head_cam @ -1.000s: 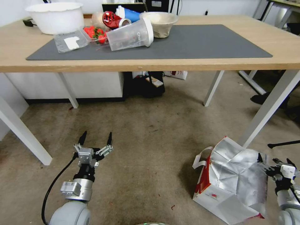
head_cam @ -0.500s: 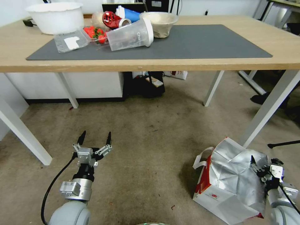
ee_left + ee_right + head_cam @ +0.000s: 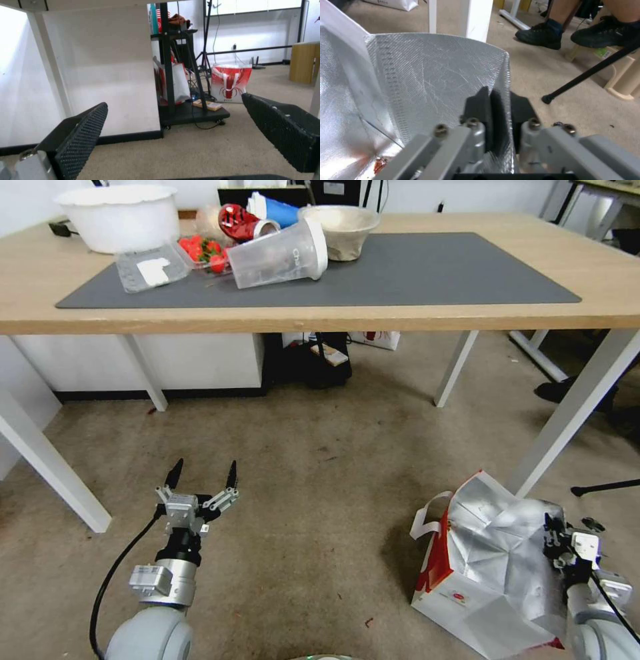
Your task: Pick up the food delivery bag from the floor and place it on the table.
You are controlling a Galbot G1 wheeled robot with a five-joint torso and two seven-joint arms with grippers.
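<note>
The large boxy food delivery bag [image 3: 490, 567], with red and white panels, silver foil lining and white strap handles, sits on the dull grey-brown carpeted floor [image 3: 313, 500], just beside the white angled leg at the right end of the wide light-wood desk [image 3: 413, 317]. It has not been lifted, so the task is at its grasping step: the hold looks made, while the raise and the placing on the desk's dark grey rectangular mat [image 3: 427, 270] are both left to do.

The right tool [image 3: 567, 543] is at the bag's far right rim, away from the strap handles. In the right wrist view the right tool [image 3: 500, 117] has its two black pads pressed together on the upright foil edge of the bag [image 3: 430, 75], pinching that wall between them. The head view cannot settle this; there the fingers are small against the crumpled foil.

The left tool [image 3: 203, 480] hovers over the bare floor well to the left of the bag, jaws spread wide and holding nothing. The left wrist view confirms the wide gap between its textured pads [image 3: 80, 140] and looks under the desk, away from the bag.

The head view alone shows the desk top: a tipped clear plastic cup [image 3: 280, 253] and other clutter at the mat's left end, well apart from the bag.
</note>
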